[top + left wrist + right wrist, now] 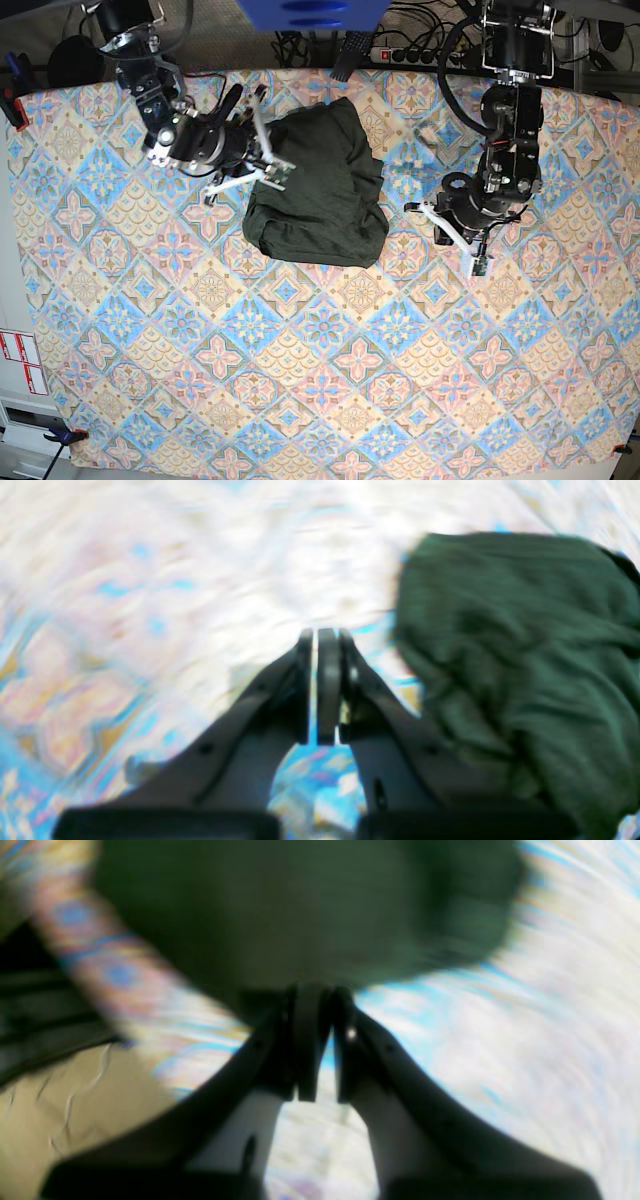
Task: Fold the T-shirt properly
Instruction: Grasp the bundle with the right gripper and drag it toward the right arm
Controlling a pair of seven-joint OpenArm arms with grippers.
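The T-shirt (318, 190) lies bunched into a compact dark green bundle at the back middle of the patterned cloth. In the base view my right gripper (281, 171) sits at the bundle's left edge. The blurred right wrist view shows this gripper (318, 990) with tips together right at the T-shirt (300, 915); whether fabric is pinched is not clear. My left gripper (320, 635) is shut on nothing, over bare cloth, with the T-shirt (520, 650) off to its right. The left arm (492, 190) stands well right of the bundle.
The patterned tablecloth (300, 350) covers the whole table. Cables and a power strip (410, 55) run along the back edge, beside a blue object (310, 12). A tan surface (50, 1120) past the cloth's edge shows in the right wrist view.
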